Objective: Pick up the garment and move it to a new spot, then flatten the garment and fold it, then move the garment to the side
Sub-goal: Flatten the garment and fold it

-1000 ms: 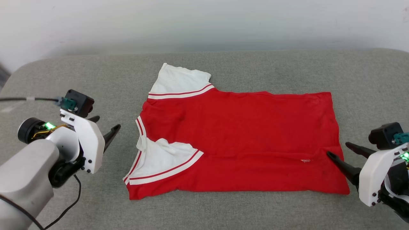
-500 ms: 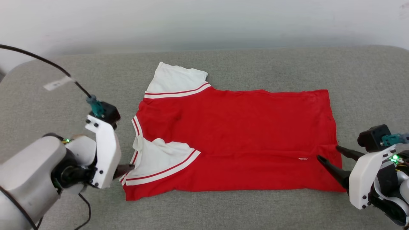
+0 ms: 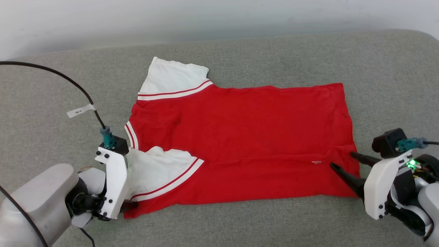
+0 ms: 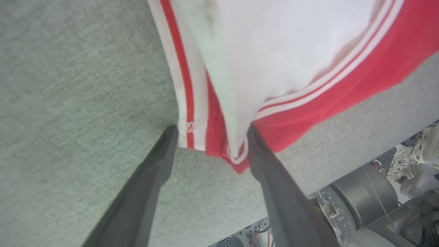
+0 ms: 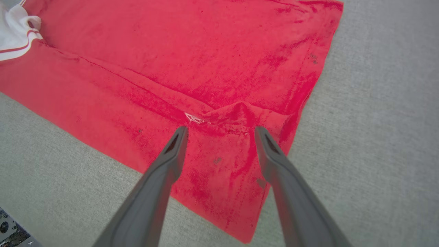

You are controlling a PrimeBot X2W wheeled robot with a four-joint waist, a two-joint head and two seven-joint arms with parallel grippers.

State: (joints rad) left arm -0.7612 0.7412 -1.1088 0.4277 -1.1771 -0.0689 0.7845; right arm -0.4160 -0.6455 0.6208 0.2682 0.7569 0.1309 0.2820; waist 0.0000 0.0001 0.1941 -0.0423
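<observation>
The garment (image 3: pixel 240 137) is a red shirt lying flat on the grey cushion, collar to the left and hem to the right. Its far white sleeve (image 3: pixel 171 79) sticks out, and the near white sleeve (image 3: pixel 157 171) is folded over the red body. My left gripper (image 3: pixel 132 206) is at the near left corner. In the left wrist view it (image 4: pixel 209 132) is open, fingers on either side of the sleeve's striped hem and the red corner (image 4: pixel 240 164). My right gripper (image 3: pixel 341 159) is open over the near right part of the hem, above a small pucker (image 5: pixel 236 113) in the cloth.
The grey cushion (image 3: pixel 274 55) runs wide on all sides of the shirt, with a pale wall (image 3: pixel 205 17) behind it. A black cable (image 3: pixel 51 73) arcs over my left arm. The robot's base parts (image 4: pixel 360 206) show past the cushion's front edge.
The head camera has shifted. My left gripper has swung from left of the collar down to the shirt's near left corner. My right gripper stays over the hem, open throughout.
</observation>
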